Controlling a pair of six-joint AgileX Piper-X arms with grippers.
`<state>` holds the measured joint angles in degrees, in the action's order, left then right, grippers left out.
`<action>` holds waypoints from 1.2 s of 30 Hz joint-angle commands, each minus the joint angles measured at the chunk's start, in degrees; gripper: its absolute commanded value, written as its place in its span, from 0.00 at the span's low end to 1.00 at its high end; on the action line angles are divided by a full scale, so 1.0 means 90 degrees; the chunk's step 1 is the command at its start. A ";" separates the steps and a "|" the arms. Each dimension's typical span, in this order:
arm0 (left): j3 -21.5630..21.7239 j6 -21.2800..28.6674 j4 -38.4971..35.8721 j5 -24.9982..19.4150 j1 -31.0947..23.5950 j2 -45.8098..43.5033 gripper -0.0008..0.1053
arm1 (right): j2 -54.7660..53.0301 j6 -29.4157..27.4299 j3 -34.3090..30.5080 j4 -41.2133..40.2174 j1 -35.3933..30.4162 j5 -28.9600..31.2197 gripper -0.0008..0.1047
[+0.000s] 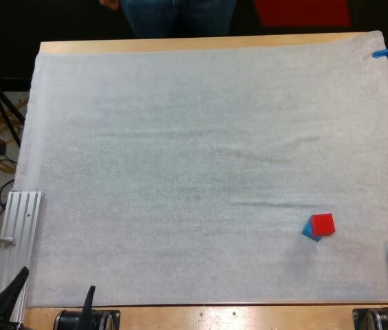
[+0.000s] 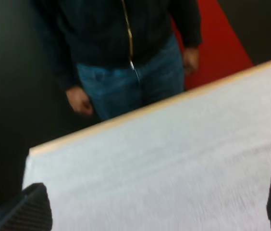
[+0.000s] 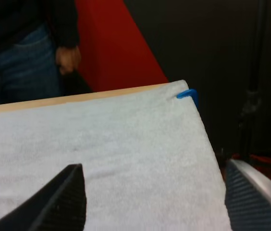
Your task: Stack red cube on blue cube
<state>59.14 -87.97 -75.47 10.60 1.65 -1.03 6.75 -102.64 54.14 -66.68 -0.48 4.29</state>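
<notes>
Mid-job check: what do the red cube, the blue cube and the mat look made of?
Red cube: flat, even colour, crisp edges and no shine, so likely matte plastic or painted wood; I cannot tell which. Blue cube: mostly hidden under the red one, its visible edge has the same flat colour, so probably the same material. Mat: white fabric with a fuzzy, towel-like texture and faint creases.

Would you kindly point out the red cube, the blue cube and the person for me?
red cube (image 1: 323, 223), high view, on its top face.
blue cube (image 1: 310, 234), high view, on the corner showing from under the red cube.
person (image 2: 126, 89), left wrist view, on the trousers.
</notes>
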 commanded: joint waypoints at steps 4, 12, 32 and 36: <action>0.0152 0.0005 -0.0643 -0.0047 -0.0025 -0.0869 0.83 | -0.0601 -0.0058 -0.0179 -0.0313 -0.0026 0.0014 0.58; 0.0150 0.0005 -0.0828 -0.0002 -0.0024 -0.0882 0.83 | -0.1120 -0.0275 -0.0306 -0.0995 -0.0026 -0.0133 0.58; -0.1094 -0.0103 0.1457 -0.0104 -0.0024 -0.0869 0.83 | -0.1066 -0.0424 -0.0661 0.0749 -0.0026 -0.0759 0.58; -0.1618 -0.0335 0.1808 -0.0104 -0.0024 -0.0869 0.83 | -0.1066 -0.0621 -0.0970 0.0769 -0.0026 -0.0770 0.58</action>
<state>44.43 -90.10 -60.49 10.12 1.44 -0.81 -0.86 -107.16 45.46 -60.51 -0.48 -1.92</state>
